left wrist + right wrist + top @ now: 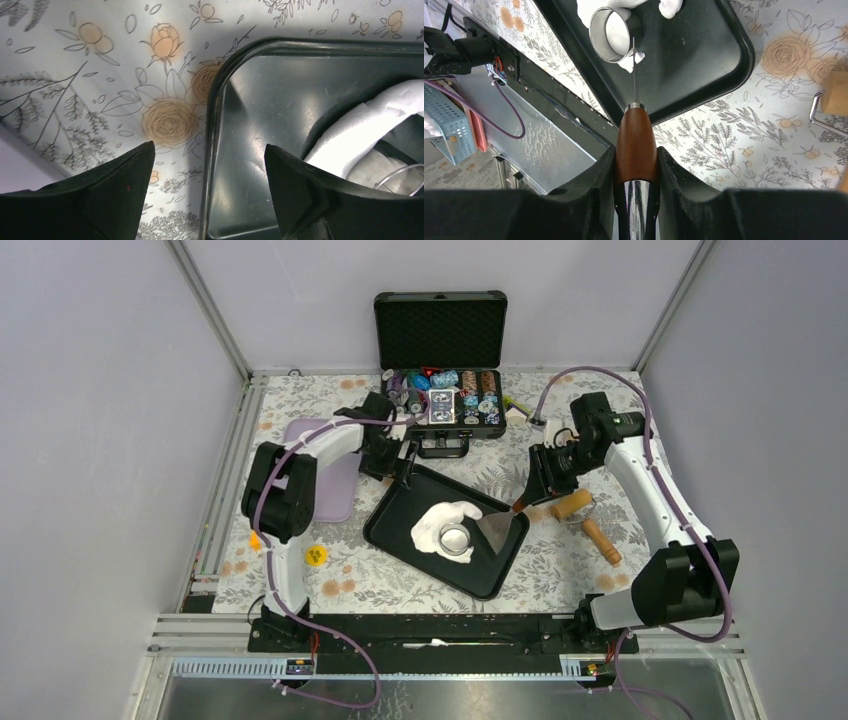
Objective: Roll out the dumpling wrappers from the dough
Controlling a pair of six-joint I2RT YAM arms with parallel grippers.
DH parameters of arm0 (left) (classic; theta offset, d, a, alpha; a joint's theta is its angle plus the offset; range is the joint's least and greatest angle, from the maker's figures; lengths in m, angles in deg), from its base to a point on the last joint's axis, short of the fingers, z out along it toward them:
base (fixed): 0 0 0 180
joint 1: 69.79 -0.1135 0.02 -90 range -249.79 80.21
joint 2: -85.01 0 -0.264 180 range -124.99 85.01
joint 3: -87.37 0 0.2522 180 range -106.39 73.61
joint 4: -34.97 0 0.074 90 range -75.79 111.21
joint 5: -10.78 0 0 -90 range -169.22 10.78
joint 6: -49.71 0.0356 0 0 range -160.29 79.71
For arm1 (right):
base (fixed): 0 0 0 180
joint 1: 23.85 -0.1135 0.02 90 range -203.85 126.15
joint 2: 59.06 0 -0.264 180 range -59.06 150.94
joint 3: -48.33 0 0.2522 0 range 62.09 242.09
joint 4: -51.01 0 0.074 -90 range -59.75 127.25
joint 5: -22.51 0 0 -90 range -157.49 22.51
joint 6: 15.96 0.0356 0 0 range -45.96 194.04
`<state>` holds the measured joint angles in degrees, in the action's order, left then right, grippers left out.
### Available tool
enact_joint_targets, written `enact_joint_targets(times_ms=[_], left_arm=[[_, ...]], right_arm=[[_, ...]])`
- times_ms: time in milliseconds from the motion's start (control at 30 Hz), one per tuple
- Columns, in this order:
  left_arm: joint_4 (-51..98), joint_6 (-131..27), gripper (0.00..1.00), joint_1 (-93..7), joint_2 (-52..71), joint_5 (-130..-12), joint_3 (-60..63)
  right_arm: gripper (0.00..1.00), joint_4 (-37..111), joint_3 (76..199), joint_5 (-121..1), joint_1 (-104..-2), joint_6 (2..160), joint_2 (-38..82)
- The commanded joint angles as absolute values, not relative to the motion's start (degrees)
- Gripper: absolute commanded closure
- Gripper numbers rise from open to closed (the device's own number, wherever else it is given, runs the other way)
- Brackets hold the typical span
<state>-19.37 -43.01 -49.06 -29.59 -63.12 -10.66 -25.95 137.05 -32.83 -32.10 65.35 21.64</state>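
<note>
Left jaws wide astride tray rim, right jaws clamping scraper

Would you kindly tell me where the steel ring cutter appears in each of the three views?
Top external: ring cutter on the dough, mid-tray.
Left wrist: only an arc of its rim, at the lower right edge.
Right wrist: top centre, beyond the blade of the scraper.
Shared landmark: the black tray under it.

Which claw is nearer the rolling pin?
Right. The right claw, shut on the scraper, is just left of the rolling pin. The left claw, open, is across the tray, over its far left corner.
</note>
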Motion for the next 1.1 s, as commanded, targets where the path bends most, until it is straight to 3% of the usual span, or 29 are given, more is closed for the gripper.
enact_joint_targets(times_ms=[0, 267, 400, 600, 767, 1067], left_arm=[[-18.08, -45.71, 0.17, -48.00, -31.13, -69.08, -13.64], [-18.36, -47.56, 0.29, -47.97, -33.97, -69.72, -15.13], [-19.18, -48.71, 0.42, -47.82, -35.37, -69.70, -15.95], [-19.49, -52.59, 0.83, -47.33, -36.15, -72.38, -14.74], [-18.04, -56.01, 1.00, -47.37, -33.29, -78.54, -9.96], [-14.17, -60.33, 1.00, -49.27, -27.06, -81.87, -3.64]], right_arm=[[1.00, -30.53, 138.81, -31.10, -32.37, 64.62, 21.47], [1.00, -28.41, 137.93, -32.42, -32.43, 64.70, 27.76], [1.00, -27.67, 137.74, -32.86, -32.72, 64.42, 30.52], [1.00, -26.40, 137.46, -34.81, -32.85, 63.88, 31.61], [1.00, -26.11, 139.26, -34.83, -32.91, 63.87, 30.68], [1.00, -23.84, 144.89, -36.41, -32.82, 63.97, 32.09]])
